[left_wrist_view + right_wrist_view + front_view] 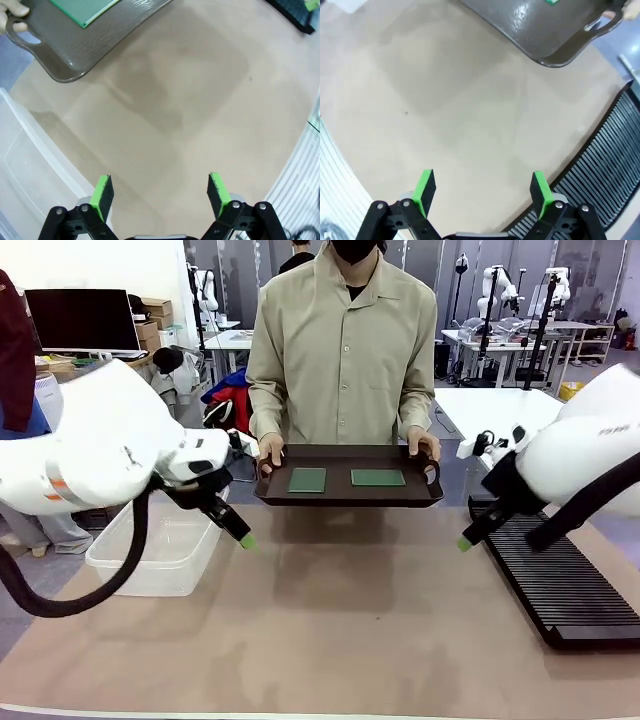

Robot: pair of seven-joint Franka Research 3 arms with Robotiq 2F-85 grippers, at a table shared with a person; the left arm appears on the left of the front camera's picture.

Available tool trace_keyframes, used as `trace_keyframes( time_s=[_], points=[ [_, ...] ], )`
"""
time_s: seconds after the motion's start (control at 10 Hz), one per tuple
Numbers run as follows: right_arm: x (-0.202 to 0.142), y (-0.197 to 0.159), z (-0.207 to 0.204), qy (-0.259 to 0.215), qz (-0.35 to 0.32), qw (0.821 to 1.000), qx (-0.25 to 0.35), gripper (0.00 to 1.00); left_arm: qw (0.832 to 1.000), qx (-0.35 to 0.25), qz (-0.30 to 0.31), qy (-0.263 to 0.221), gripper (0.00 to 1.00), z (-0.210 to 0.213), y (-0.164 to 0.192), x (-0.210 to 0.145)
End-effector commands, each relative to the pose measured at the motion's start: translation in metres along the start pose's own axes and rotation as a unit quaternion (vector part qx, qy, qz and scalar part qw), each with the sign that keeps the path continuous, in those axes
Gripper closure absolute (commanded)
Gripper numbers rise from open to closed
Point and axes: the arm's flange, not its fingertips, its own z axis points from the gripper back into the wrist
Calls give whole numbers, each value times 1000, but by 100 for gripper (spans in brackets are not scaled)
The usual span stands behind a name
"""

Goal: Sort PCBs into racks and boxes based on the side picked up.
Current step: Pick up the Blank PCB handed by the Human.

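Tan matte table cover, smooth, with a wide bare stretch on the robot's side of the tray. Black ribbed rack, long and narrow-slotted, right of the tray. Clear plastic tub, round-cornered, left of the tray, floor bare. Tray is dark brown and glossy, with a person's hands on both handles. Two thin green boards lie side by side in it. Left gripper and right gripper hang off the tray's near corners, jaws wide apart, holding nothing.
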Motion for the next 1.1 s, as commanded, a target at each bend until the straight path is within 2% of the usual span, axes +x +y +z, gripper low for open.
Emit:
trace_keyframes(
  time_s=[0.0, 0.1, 0.2, 0.5, 0.6, 0.7, 1.0],
  points=[
    [2, -18, 31, -4, 23, 999, 50, 0, 998, -42, -41, -2, 0, 28, 14, 0],
    [8, -22, 55, -10, 46, 996, 70, 0, 995, -65, -75, -23, 0, 53, 16, 3],
    [13, -26, 73, -31, 74, 993, 84, 0, 992, -61, -100, -39, 0, 71, 26, 4],
    [22, -42, 118, -79, 124, 985, 87, 0, 993, -15, -89, -71, 0, 108, 47, 9],
    [27, -48, 117, -105, 116, 986, 59, 0, 993, 1, -92, -78, 0, 108, 48, 13],
    [24, -32, 118, -66, 114, 989, 68, 0, 993, -15, -97, -58, 0, 110, 44, 11],
    [24, -32, 118, -66, 114, 989, 68, 0, 993, -15, -97, -58, 0, 110, 44, 11]
  ],
)
